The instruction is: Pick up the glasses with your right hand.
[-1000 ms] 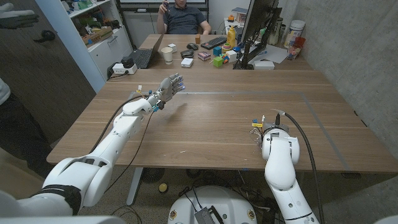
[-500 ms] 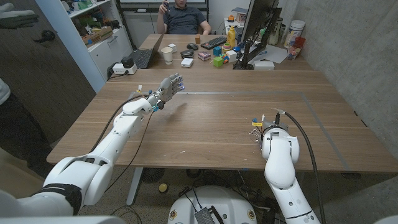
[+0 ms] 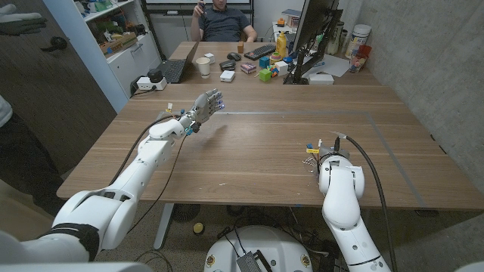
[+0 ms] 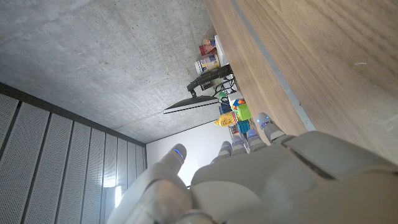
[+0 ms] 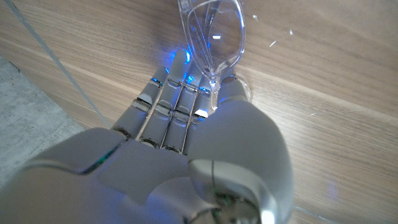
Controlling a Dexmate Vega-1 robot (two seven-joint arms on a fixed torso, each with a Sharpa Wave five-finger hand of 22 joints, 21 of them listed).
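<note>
Right hand (image 5: pixel 186 118) fingers touch the clear glasses (image 5: pixel 211 34).

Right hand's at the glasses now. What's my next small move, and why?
Probably lift the glasses slightly, as the fingers have closed on them. In the right wrist view the clear frame sits at the fingertips of the right hand above the table.

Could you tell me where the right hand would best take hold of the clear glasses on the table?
Probably at the bridge, where the frame narrows between the lenses. In the right wrist view the glasses lie on the wooden table at the tips of the right hand, bridge end nearest its fingers. Pinching there from the hand's side avoids the lens.
</note>
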